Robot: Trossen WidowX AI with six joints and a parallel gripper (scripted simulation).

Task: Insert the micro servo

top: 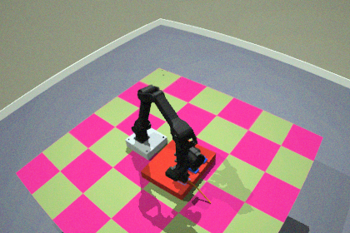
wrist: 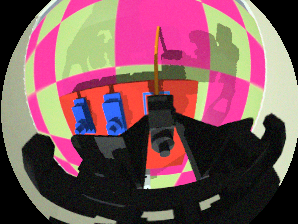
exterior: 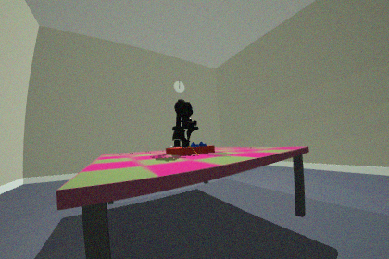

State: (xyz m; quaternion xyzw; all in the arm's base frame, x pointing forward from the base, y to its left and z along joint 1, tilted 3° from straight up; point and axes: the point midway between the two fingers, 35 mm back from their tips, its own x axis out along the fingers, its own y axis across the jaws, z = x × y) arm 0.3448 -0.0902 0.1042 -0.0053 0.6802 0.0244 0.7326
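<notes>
Gripper [wrist: 160,137] fingers squeeze the little dark servo [wrist: 160,117], low over the red deck [wrist: 188,99] by the marked pocket [wrist: 148,99]. It looks light and hard. Its thin cable [wrist: 157,56] bends easily. Holding the body sides seems best.

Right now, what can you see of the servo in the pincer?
The micro servo looks dark and boxy, with a rounded part facing the wrist camera. It is clamped between the fingers of the pincer over the red deck. Its thin orange cable trails out past the deck's edge. Whether it is seated cannot be told.
</notes>
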